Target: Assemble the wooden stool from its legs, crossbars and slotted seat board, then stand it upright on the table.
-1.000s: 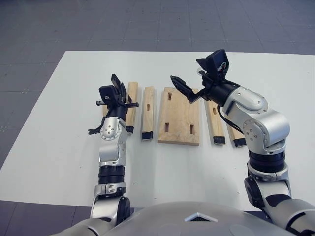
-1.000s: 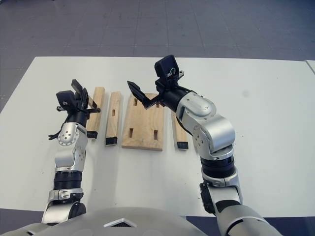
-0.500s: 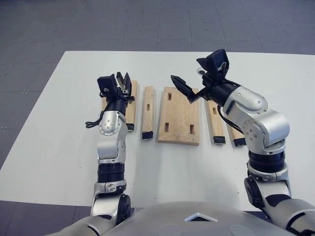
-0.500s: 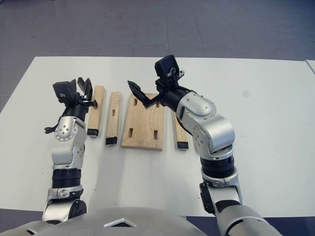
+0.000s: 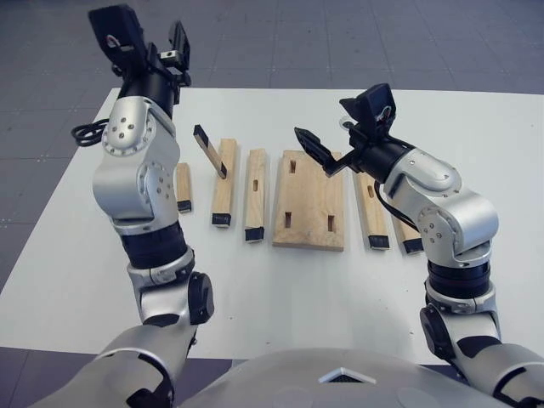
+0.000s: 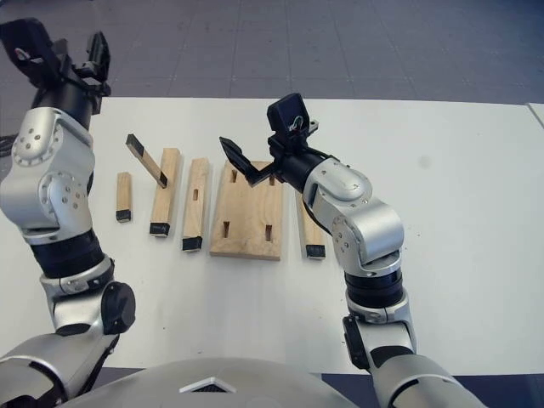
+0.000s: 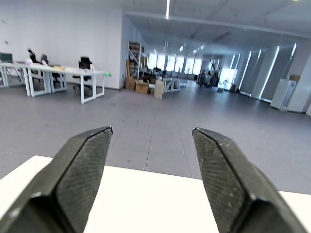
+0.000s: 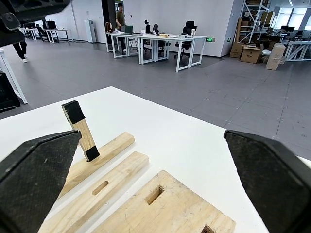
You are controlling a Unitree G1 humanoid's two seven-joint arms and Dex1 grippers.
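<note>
The slotted seat board (image 5: pixel 310 200) lies flat mid-table. Left of it lie two long legs (image 5: pixel 255 194), (image 5: pixel 224 180). A short black-tipped crossbar (image 5: pixel 209 151) stands tilted in the outer leg's slot. Another short crossbar (image 5: pixel 183 187) lies flat further left. Two more legs (image 5: pixel 371 212), (image 5: pixel 408 235) lie right of the board, partly under my right arm. My left gripper (image 5: pixel 174 53) is raised high above the table's far left corner, open and empty. High above the far end of the seat board, my right gripper (image 5: pixel 344 136) hovers open and empty.
The white table (image 5: pixel 85 246) has free room in front of the parts and along its right side. Beyond its far edge is grey floor. Desks and chairs (image 8: pixel 155 41) stand far off in the room.
My left arm has lifted up and back from the outer left leg, leaving the crossbar tilted in its slot. The flat short crossbar is now uncovered. The right arm has not moved.
</note>
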